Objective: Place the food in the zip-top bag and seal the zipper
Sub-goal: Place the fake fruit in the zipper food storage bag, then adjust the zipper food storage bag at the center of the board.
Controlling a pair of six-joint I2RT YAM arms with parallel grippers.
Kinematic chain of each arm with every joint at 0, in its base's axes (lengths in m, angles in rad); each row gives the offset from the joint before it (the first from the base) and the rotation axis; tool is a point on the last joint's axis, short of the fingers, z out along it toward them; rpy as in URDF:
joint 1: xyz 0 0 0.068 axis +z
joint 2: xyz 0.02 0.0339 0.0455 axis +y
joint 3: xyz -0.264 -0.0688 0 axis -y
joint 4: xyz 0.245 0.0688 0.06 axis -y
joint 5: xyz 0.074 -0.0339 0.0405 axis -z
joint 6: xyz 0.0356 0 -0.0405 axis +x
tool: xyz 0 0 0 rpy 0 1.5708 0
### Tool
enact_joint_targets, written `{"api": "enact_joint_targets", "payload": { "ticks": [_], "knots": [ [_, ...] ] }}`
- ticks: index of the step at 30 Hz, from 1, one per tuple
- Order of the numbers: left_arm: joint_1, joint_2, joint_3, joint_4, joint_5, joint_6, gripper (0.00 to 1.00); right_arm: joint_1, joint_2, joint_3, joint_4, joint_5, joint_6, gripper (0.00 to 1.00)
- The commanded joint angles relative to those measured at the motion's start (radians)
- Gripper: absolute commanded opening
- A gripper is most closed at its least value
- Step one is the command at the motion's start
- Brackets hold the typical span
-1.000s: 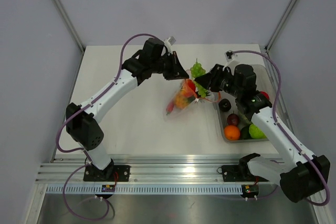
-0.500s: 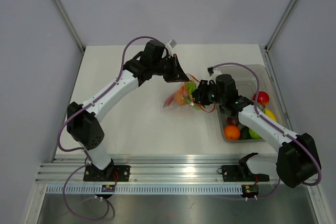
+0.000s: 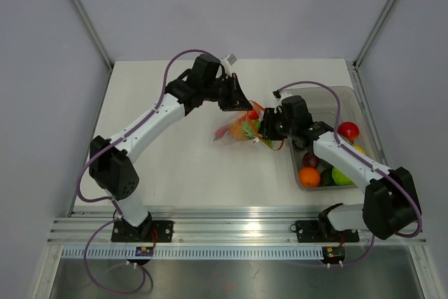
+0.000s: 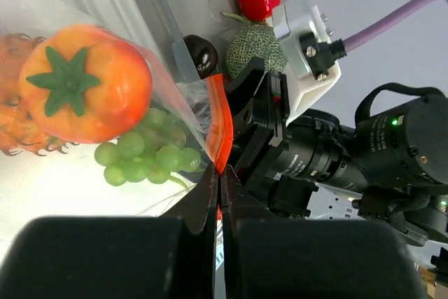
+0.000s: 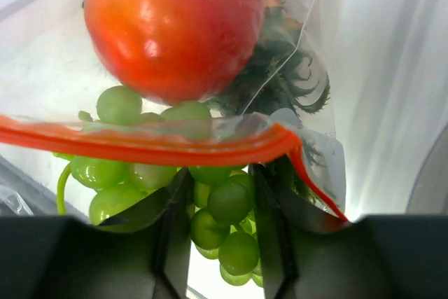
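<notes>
Zip-top bag, at frame centre, is held by left gripper, jaws clenched on zipper. Right gripper has been brought over from bin, jaws grasping grapes at bag mouth; insertion approx. done, release judged next.

The zip-top bag is in the middle. The left claw is closed on its zipper and the right claw is just beside, so nothing passes between them. The clear bin with fruit blocks the right side. Bare tabletop lies in front of the bag and to its left, partly under the left arm.
</notes>
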Motion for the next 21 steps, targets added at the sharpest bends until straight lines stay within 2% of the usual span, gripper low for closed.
{"api": "enact_joint_targets", "payload": {
  "ticks": [1, 3, 13, 15, 19, 21],
  "knots": [
    [-0.003, -0.016, 0.000, 0.075, 0.073, 0.015, 0.00, 0.005, -0.005, 0.090, -0.093, 0.090, -0.067, 0.47],
    [-0.003, -0.016, -0.003, 0.072, 0.078, 0.021, 0.00, 0.004, -0.015, 0.129, -0.129, 0.083, -0.078, 0.53],
    [0.006, -0.013, 0.013, 0.034, 0.066, 0.043, 0.00, 0.005, -0.125, 0.291, -0.343, 0.081, -0.136, 0.61],
    [0.008, -0.013, 0.013, 0.040, 0.087, 0.037, 0.00, 0.004, -0.177, 0.260, -0.351, 0.135, -0.111, 0.61],
    [0.009, -0.020, 0.009, 0.046, 0.092, 0.035, 0.00, 0.002, -0.281, 0.134, -0.311, 0.312, -0.032, 0.69],
    [0.009, -0.023, 0.007, 0.043, 0.087, 0.040, 0.00, -0.001, -0.295, 0.087, -0.302, 0.320, -0.008, 0.71]
  ]
}}
